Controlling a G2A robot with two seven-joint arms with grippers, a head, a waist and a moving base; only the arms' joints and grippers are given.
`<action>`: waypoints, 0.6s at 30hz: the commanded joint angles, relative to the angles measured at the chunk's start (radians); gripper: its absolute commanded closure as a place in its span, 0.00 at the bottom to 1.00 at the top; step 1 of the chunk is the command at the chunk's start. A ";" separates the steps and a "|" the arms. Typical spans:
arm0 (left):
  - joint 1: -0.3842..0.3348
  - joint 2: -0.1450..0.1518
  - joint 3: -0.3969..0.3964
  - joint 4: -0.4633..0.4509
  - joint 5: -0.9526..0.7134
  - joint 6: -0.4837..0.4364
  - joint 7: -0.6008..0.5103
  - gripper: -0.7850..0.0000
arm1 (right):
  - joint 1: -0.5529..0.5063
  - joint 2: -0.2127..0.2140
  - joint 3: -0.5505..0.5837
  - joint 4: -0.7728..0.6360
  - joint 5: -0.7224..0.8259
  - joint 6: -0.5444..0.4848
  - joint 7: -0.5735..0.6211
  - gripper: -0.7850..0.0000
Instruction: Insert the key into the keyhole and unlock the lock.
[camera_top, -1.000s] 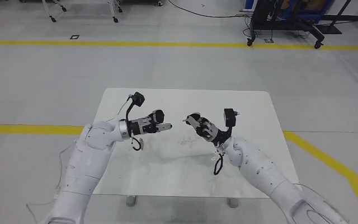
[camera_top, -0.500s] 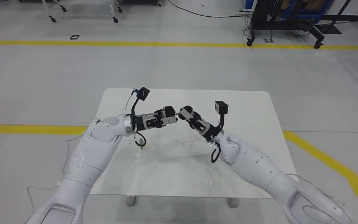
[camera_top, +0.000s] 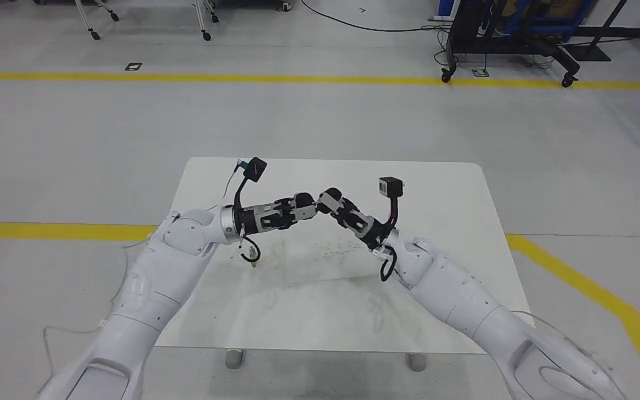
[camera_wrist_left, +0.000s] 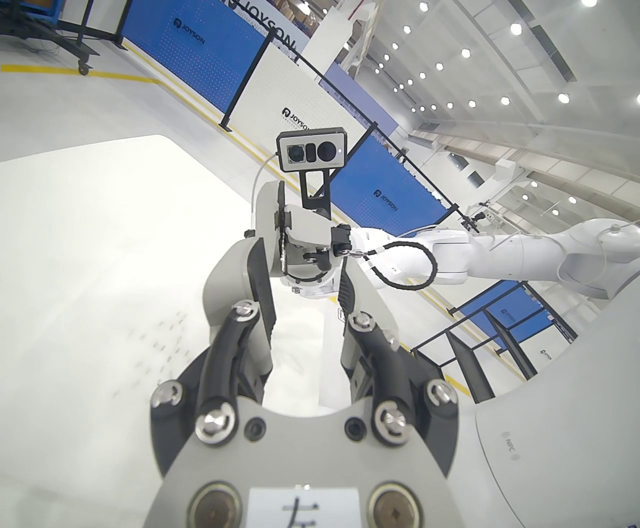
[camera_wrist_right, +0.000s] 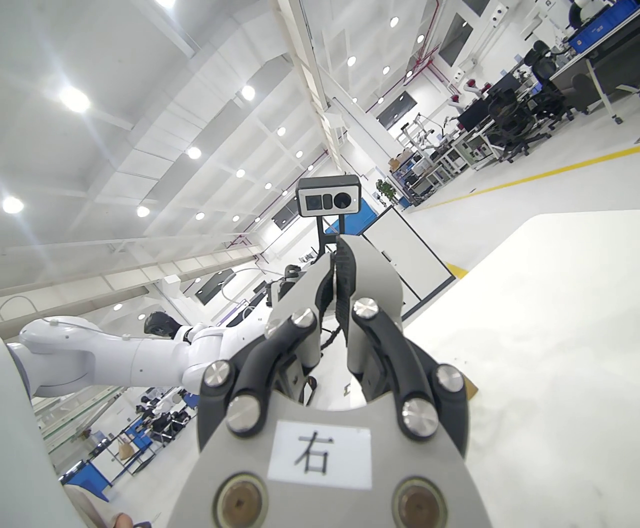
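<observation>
L claw (camera_wrist_left: 304, 260) fingers apart, R claw (camera_wrist_right: 336, 260) pinched shut; tips meet mid-air above white rectangular tabletop (camera_top: 440, 200), prob. lining up for insertion.

Too small to tell, from above, what sits between the grey two-fingered left gripper (camera_top: 309, 204) and the matching right gripper (camera_top: 322, 200), meeting just toward 12 o'clock of the centre of the white rectangular table (camera_top: 440, 190). Cannot tell whether the tips touch. Mostly hidden behind the right gripper's black linkage: a small tan flat piece (camera_wrist_right: 470, 389), kind unclear. At 5 o'clock of the meeting point, faint dark specks (camera_top: 335, 247), too small to identify.
</observation>
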 joint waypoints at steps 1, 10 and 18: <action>-0.002 0.003 0.006 0.003 -0.001 -0.003 0.004 0.67 | -0.005 -0.004 0.016 0.001 0.016 0.000 0.038 1.00; -0.009 0.010 0.016 0.018 -0.006 -0.001 0.013 1.00 | -0.021 -0.031 0.080 0.038 0.049 0.000 0.172 1.00; -0.012 0.009 0.023 0.016 0.024 0.027 0.029 1.00 | -0.037 -0.055 0.135 0.047 0.078 0.000 0.268 1.00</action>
